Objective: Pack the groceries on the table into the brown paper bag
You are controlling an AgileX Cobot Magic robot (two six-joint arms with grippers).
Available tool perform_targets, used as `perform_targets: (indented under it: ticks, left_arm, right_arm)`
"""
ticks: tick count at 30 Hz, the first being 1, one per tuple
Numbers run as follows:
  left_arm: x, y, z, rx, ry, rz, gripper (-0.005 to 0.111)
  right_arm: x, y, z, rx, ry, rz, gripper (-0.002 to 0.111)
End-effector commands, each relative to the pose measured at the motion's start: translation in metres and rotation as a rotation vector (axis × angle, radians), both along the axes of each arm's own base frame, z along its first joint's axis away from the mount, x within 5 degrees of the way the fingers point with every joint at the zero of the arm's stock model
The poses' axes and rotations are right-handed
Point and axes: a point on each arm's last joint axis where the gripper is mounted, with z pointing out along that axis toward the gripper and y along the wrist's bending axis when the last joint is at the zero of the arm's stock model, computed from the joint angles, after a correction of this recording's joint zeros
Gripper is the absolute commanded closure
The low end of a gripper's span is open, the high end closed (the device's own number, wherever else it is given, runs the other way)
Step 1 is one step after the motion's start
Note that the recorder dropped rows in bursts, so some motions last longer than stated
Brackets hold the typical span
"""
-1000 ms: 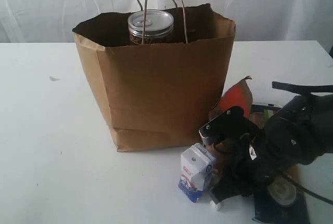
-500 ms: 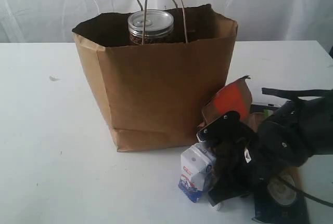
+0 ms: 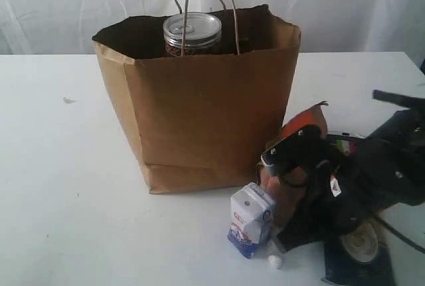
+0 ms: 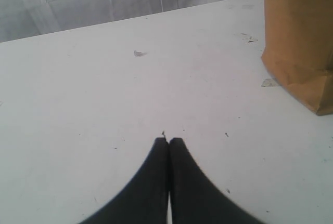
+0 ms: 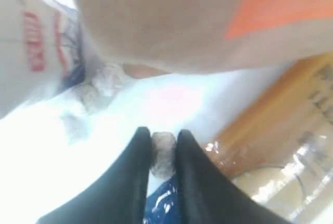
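While brown-orange pouch (image 3: 305,123) stands upright, axis vert., R pincer (image 5: 163,133) narrow, grip unclear; L pincer (image 4: 169,140) closed.

Location type: a staged robot test station of the laboratory or studio kind. The indicators are as follows. The work surface is a large white table (image 3: 60,186) with a smooth matte top that spans the exterior view from edge to edge. The background is a white curtain (image 3: 80,7) hanging in loose folds behind the table; the left wrist view shows the same cloth beyond the far edge. A black robot arm (image 3: 388,173) reaches over the right part of the surface. The goods on the surface are household groceries and packaging: a brown paper bag (image 3: 199,113), a small white-blue carton (image 3: 250,219) and a brown-orange pouch (image 3: 302,130)
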Motion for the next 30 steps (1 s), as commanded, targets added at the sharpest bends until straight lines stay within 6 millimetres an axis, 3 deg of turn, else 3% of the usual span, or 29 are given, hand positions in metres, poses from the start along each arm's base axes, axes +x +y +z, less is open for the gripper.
perform_targets:
  ticks: [1,4,6,7,10,14,21,27,30]
  left_arm:
    - [0.000,0.000,-0.001,-0.003,-0.003,0.003,0.107]
    - [0.000,0.000,-0.001,-0.003,-0.003,0.003,0.107]
    - [0.000,0.000,-0.001,-0.003,-0.003,0.003,0.107]
    - [0.000,0.000,-0.001,-0.003,-0.003,0.003,0.107]
    - [0.000,0.000,-0.001,-0.003,-0.003,0.003,0.107]
    - [0.000,0.000,-0.001,-0.003,-0.003,0.003,0.107]
    - [0.000,0.000,-0.001,-0.003,-0.003,0.003,0.107]
    - [0.000,0.000,-0.001,-0.003,-0.003,0.003,0.107]
    - [0.000,0.000,-0.001,-0.003,-0.003,0.003,0.107]
  right_arm:
    - [-0.016,-0.010,0.040,0.086,-0.079,-0.034,0.108]
    - [-0.027,-0.016,0.077,0.169,-0.175,-0.044,0.108]
    - [-0.027,-0.017,0.120,0.263,-0.309,-0.040,0.108]
    - [-0.026,-0.016,0.132,0.285,-0.340,-0.039,0.108]
    - [-0.015,-0.009,0.181,0.374,-0.480,-0.030,0.108]
    - [0.006,0.005,0.216,0.414,-0.539,-0.030,0.108]
    - [0.048,0.032,0.225,0.400,-0.514,-0.054,0.108]
    - [0.082,0.042,0.201,0.245,-0.454,-0.125,0.107]
    - [0.090,0.043,0.191,0.201,-0.449,-0.153,0.095]
